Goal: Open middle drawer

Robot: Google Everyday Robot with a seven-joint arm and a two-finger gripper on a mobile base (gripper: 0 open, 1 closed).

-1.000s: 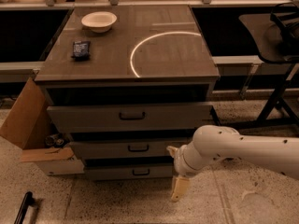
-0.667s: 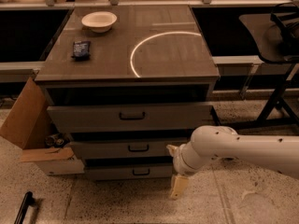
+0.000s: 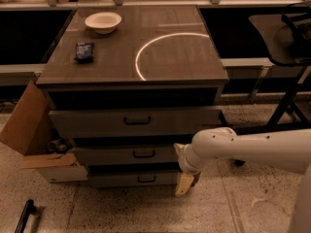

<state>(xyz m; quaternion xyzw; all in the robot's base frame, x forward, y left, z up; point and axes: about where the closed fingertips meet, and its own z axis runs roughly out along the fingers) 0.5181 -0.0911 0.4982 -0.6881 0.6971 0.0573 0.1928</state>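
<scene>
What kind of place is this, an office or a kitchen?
Probably an office or lab: a grey drawer cabinet, a cardboard box beside it, a chair at right. The tool hangs low beside the bottom drawer.

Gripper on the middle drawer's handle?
No, the gripper hangs beside the bottom drawer's right end, well right of the handle on the middle drawer.
</scene>
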